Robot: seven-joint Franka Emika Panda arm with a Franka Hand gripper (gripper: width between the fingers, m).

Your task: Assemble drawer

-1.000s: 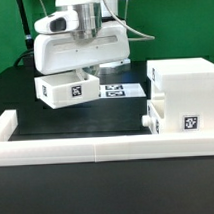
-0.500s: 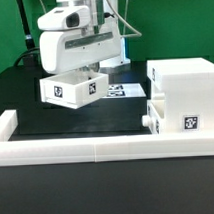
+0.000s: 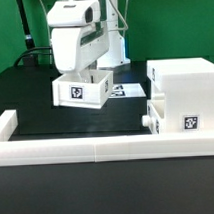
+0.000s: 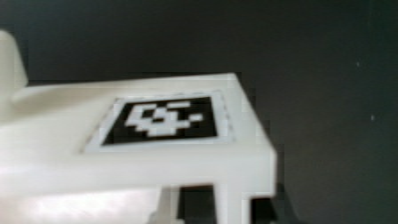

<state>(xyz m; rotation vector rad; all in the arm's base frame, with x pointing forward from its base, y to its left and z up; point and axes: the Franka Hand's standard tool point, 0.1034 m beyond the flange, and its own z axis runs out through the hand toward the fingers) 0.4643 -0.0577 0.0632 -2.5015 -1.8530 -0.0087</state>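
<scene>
hanging upright, gripper [image 3: 82, 78] clamps tray [image 3: 81, 92] above table [image 3: 55, 119].

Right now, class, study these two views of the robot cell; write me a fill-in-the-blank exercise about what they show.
1. The small tray under the gripper carries a black-and-white ____ on its front face.
2. The large casing stands on the exterior view's ____ side.
3. The background wall behind the arm is coloured ____.
4. The marker board lies flat on the ____ table.

Missing words: tag; right; green; black
</scene>
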